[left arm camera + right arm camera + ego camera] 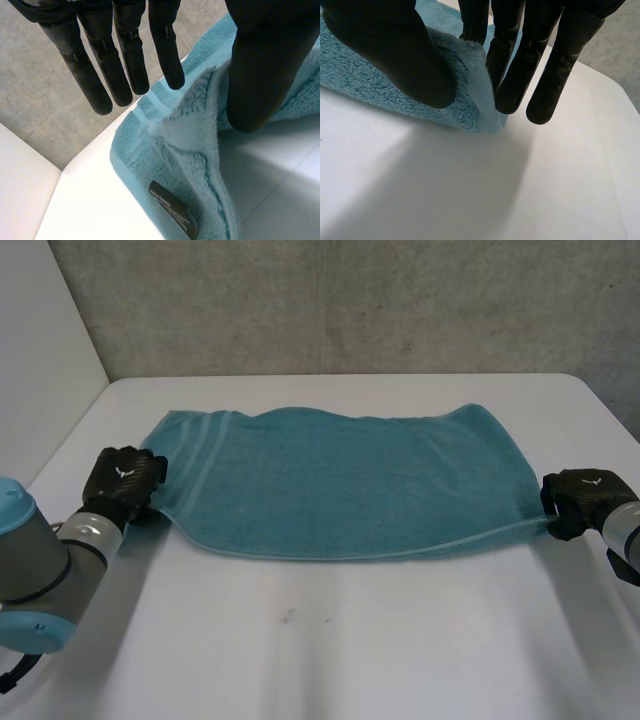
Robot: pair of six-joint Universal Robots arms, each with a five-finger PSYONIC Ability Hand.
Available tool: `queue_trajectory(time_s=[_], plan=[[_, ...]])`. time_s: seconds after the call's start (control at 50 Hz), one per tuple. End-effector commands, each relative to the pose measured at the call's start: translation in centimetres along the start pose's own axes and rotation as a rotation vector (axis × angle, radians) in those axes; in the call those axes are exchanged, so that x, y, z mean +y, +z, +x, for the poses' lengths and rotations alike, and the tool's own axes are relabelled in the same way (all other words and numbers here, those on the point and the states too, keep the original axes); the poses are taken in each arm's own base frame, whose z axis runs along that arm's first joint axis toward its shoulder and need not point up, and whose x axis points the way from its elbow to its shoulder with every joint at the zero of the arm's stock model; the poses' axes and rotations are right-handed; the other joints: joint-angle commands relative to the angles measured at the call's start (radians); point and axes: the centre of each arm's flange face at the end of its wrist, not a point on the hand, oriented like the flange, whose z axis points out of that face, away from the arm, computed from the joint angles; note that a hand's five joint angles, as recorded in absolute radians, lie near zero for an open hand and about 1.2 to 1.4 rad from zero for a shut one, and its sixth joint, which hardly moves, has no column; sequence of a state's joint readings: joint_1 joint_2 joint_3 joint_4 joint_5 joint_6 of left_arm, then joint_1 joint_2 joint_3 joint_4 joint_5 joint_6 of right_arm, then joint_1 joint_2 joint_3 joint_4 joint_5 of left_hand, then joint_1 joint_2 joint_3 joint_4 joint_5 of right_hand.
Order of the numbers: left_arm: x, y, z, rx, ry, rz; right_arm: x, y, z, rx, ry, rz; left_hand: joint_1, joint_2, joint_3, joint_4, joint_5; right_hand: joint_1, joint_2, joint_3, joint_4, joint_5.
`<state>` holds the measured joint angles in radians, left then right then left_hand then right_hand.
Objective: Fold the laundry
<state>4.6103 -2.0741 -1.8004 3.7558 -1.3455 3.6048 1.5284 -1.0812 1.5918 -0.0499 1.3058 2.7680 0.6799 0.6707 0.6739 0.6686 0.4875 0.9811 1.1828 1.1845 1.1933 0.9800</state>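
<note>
A teal towel (340, 480) lies spread lengthwise across the white table (330, 640), with pale stripes near its left end. My left hand (122, 483) rests at the towel's left edge. In the left wrist view its fingers (125, 60) are straight and stand apart from the thumb (260, 65), and a raised fold of towel (190, 150) sits loose between them. My right hand (580, 500) is at the towel's near right corner. In the right wrist view that corner (480, 100) stands up, pinched between the thumb (395, 50) and the straight fingers (520, 65).
A black label (172, 207) is sewn on the towel's edge near my left hand. A grey wall (350, 300) runs behind the table's far edge. Bare tabletop stretches from the towel to the near edge.
</note>
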Motion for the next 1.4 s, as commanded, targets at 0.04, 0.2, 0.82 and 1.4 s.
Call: queue_trajectory(time_s=[0.04,0.2,0.82,1.4], plan=[[1.2,0.6,-1.4,-0.035,-0.008,-0.03,-0.8,-0.1,0.5,0.02,-0.008,0.03,0.036,0.045,0.042,0.047,0.054,0.415,0.213,0.212,0.203,0.242],[1.6,0.7,-1.9,-0.051,-0.01,-0.042,-0.8,0.0,1.8,0.051,0.003,0.034,0.039,0.048,0.045,0.05,0.056,0.415,0.213,0.212,0.203,0.242],[1.9,-0.3,-3.1,-0.053,0.163,-0.105,-1.4,-0.3,1.8,0.059,-0.006,0.056,0.716,0.726,0.722,0.728,0.734,0.415,0.213,0.212,0.203,0.242],[-10.9,-8.7,-8.0,-0.039,0.289,0.027,-9.8,-11.6,2.4,0.091,-0.429,0.017,0.716,0.726,0.722,0.728,0.734,0.415,0.213,0.212,0.203,0.242]])
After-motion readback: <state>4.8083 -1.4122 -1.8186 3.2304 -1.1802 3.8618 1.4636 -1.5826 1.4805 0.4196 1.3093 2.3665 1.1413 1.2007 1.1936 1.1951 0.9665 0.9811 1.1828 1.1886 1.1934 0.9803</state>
